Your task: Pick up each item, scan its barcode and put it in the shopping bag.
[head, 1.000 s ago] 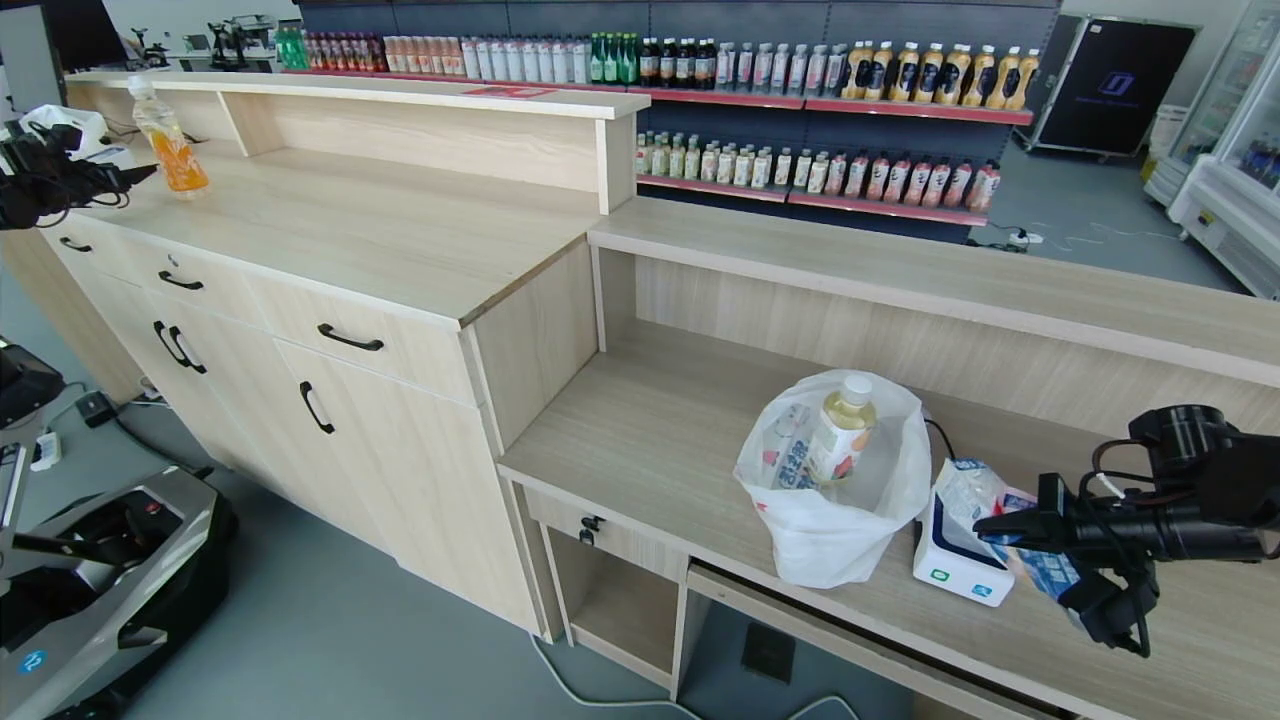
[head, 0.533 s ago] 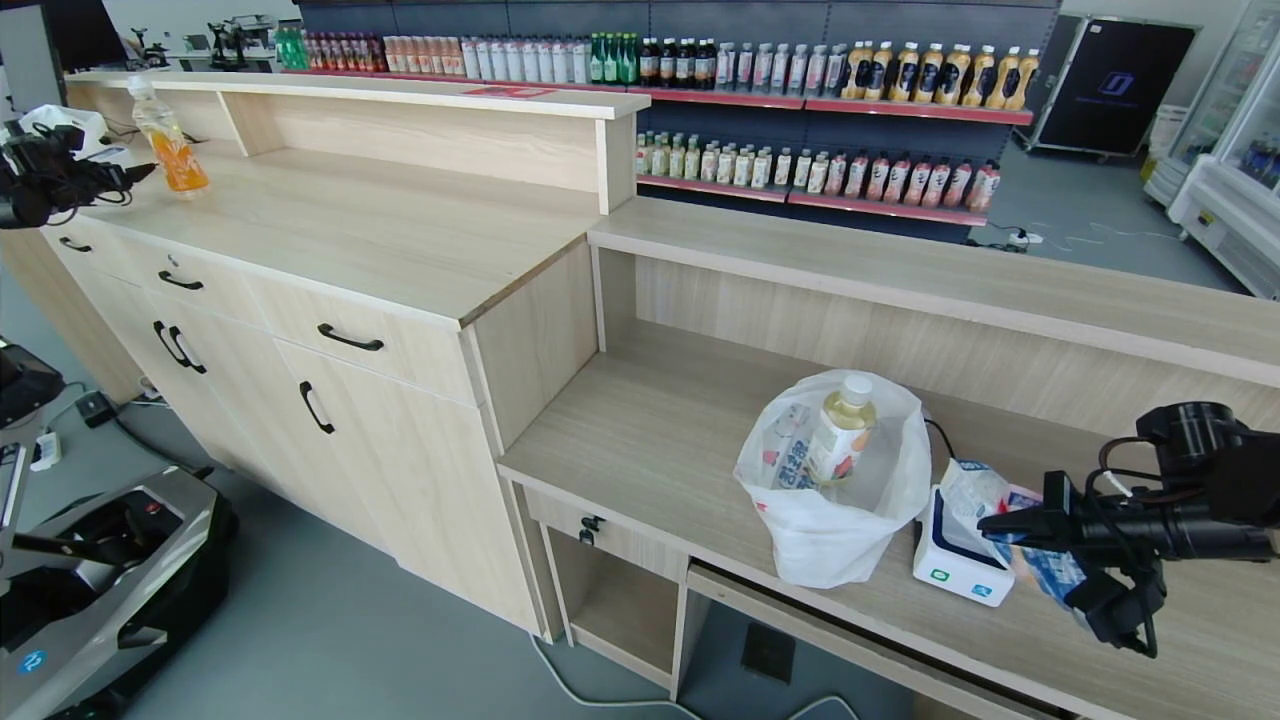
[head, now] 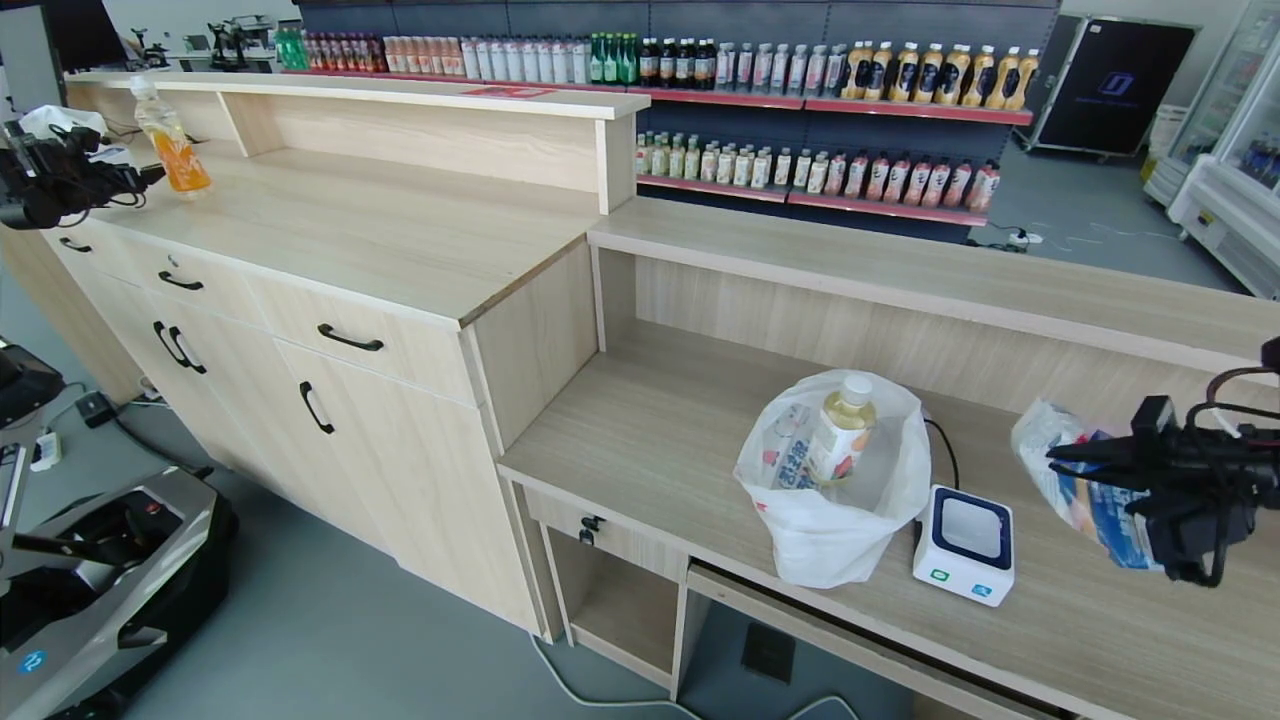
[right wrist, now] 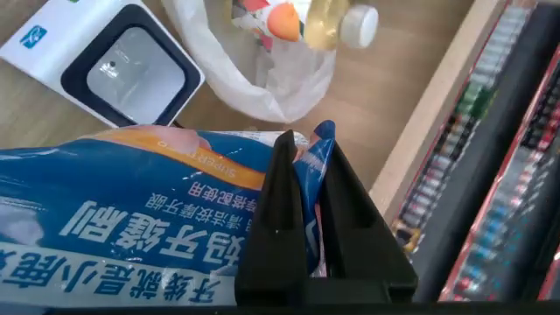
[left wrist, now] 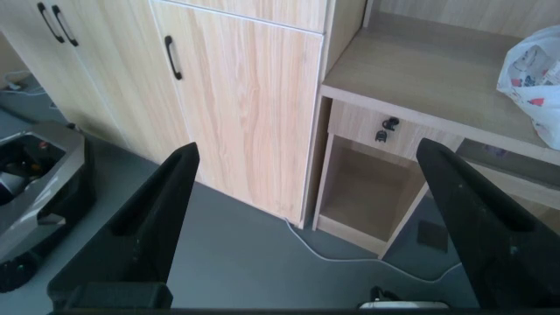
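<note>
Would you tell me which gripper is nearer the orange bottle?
Left. The left gripper is just beside the orange bottle; the right gripper, holding a packet, is far off.

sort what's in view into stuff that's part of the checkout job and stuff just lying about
Job:
blue interdental brush packet, gripped in the right hand
barcode scanner
shopping bag with a bottle inside
orange drink bottle on the upper counter

Lying about:
drink shelves behind
black case
glass-door fridge

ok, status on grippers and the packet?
Right gripper shut on blue packet, held right of scanner. Left gripper open, empty. Shopping bag open, bottle inside; scanner sits between packet and bag.
</note>
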You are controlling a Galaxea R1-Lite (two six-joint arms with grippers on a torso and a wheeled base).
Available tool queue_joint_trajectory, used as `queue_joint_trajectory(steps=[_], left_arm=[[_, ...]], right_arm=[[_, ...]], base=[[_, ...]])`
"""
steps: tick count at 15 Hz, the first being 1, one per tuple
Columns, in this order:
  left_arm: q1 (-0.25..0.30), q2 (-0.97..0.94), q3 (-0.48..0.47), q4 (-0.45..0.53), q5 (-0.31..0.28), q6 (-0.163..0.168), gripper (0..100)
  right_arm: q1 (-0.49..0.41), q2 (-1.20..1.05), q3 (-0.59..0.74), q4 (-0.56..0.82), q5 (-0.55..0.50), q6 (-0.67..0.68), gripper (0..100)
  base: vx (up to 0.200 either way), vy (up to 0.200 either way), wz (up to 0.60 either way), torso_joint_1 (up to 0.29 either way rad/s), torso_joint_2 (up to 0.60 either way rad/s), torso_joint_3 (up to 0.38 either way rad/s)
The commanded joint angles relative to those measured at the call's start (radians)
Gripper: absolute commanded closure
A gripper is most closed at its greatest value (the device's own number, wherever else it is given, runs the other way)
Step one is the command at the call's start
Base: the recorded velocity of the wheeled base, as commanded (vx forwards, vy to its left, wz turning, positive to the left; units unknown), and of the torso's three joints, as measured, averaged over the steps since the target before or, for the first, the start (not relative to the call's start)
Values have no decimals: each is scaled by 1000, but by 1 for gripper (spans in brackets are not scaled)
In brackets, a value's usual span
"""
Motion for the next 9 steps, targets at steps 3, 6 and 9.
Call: queue_joint_trajectory(steps=[3, 6, 9], left_arm=[[0, 0, 0, 0, 0, 0, 0], [0, 0, 0, 0, 0, 0, 0], [0, 0, 0, 0, 0, 0, 0]], right_arm=[[-63, -375, 4, -6, -56, 788, 100], [-273, -436, 68, -14, -116, 1283, 100], [-429, -467, 146, -11, -153, 1524, 100]], base=[[0, 0, 0, 0, 0, 0], [0, 0, 0, 0, 0, 0], [0, 0, 0, 0, 0, 0]])
